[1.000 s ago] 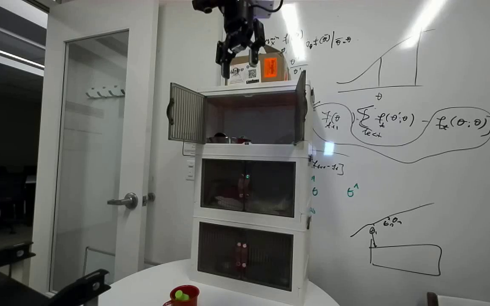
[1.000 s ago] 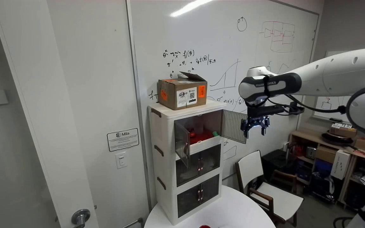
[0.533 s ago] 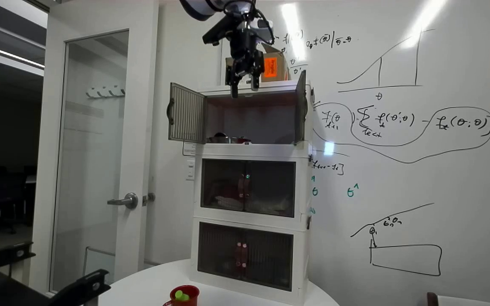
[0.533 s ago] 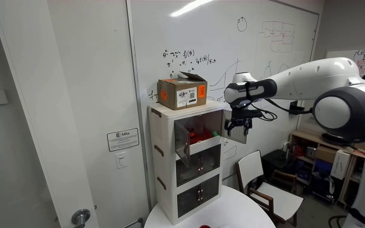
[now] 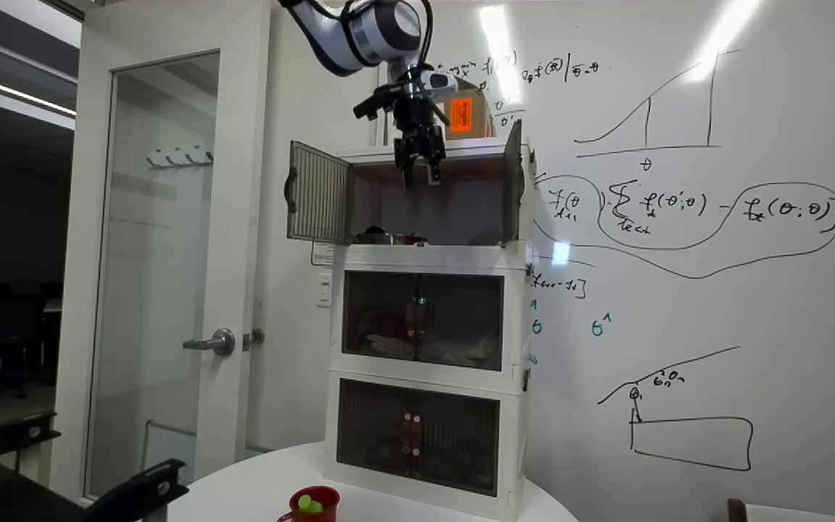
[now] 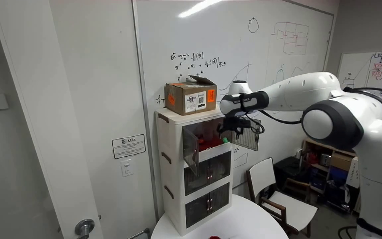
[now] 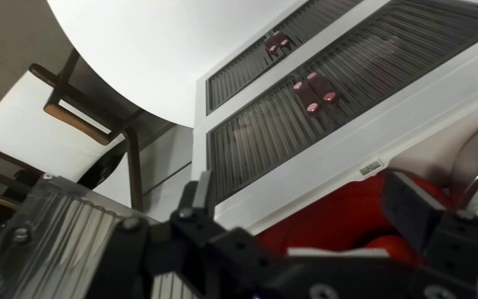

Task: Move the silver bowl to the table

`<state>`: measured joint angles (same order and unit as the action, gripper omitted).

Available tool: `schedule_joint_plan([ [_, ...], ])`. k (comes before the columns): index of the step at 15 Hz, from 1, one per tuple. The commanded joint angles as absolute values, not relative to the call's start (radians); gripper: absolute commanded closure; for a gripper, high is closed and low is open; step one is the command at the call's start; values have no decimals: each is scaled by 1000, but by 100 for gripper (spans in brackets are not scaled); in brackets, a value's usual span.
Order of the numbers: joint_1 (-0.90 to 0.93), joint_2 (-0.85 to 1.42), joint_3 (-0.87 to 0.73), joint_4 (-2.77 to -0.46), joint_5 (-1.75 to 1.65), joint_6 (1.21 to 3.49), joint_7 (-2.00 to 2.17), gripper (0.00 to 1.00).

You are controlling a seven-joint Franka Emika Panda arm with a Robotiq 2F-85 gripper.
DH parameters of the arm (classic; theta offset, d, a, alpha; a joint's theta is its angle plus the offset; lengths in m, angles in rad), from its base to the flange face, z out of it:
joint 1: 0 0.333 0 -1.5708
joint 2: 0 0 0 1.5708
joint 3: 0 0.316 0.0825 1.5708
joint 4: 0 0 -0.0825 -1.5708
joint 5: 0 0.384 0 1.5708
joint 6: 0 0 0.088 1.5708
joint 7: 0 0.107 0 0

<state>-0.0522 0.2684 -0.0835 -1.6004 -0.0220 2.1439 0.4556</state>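
Behind the cabinet [image 5: 425, 377], in both exterior views, a wall-wide whiteboard [image 5: 678, 312] with handwritten formulas and sketches. Left of the cabinet, facing its front, a tall white room door [image 5: 240, 217], glazed. Stretched toward the cabinet from in front, a white robot arm [image 6: 347, 122] with dark joints. The cabinet itself: white, upright, three compartments high, with the left door [image 6: 191, 149] and right door [image 6: 249, 137] of its top compartment [image 5: 446, 206] swung outward, the lower levels closed behind dark ribbed doors [image 5: 457, 319]. Under the cabinet and spreading out before it, a round, smooth white counter [image 6: 244, 219]. Right of the cabinet, a chair [image 6: 292, 207] with a pale seat and wooden arms. On top of the cabinet, a brown, orange-labelled cardboard box [image 6: 191, 96] with a raised flap. At the mouth of the cabinet's top compartment, above the sill [image 5: 454, 255], a black hand [image 5: 421, 179] pointing down, with fingers [image 7: 407, 211] spread wide apart. Low inside the cabinet's top compartment, toward the left door, below and apart from the hand, a silver bowl [image 5: 377, 238]: round, so without one long axis; visible only as a low, level strip along the sill; direction of the mouth too small to make out. In front of the cabinet, on the counter, a red mug [image 5: 327, 507] with a green thing [image 5: 306, 503] inside.
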Motion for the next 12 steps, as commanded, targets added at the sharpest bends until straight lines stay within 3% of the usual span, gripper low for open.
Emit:
schedule_joint_plan([
  [1, -39, 305, -74, -1587, 76, 2246, 521, 0],
  [5, -52, 285, -63, -1666, 196, 2353, 447, 0],
  [12, -40, 302, -79, -1642, 170, 2328, 470, 0],
])
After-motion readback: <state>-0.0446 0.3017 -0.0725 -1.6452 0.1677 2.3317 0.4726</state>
